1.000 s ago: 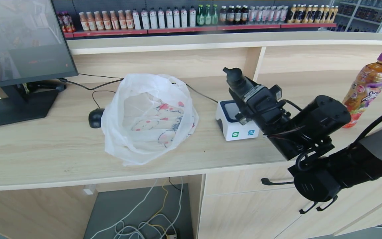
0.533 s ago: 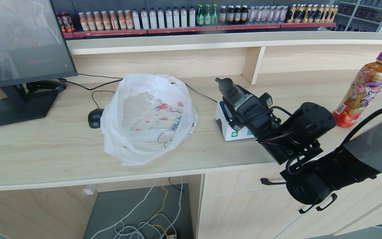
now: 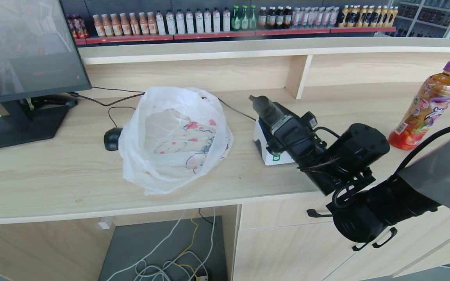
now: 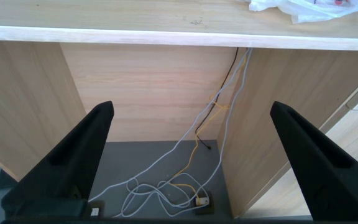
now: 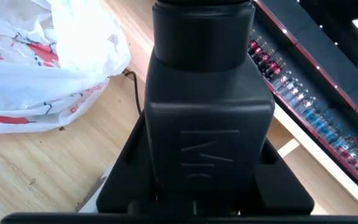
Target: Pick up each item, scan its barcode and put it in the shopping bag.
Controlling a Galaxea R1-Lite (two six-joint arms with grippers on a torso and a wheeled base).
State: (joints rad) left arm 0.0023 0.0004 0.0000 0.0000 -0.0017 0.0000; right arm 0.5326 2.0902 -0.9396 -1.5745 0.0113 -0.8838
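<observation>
Jaws partly open, the right gripper (image 3: 262, 103) is sliding leftward over the white boxy scanner (image 3: 264, 150), away from the unscanned orange purple-capped bottle (image 3: 424, 109) on the wooden counter (image 3: 53, 175); left gripper (image 4: 191, 109) is hanging agape

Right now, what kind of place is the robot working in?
Most likely a shop checkout. Shelves of bottled drinks run along the back. On the wooden counter stand a monitor and a small white scanner, and an open plastic shopping bag lies between them.
</observation>
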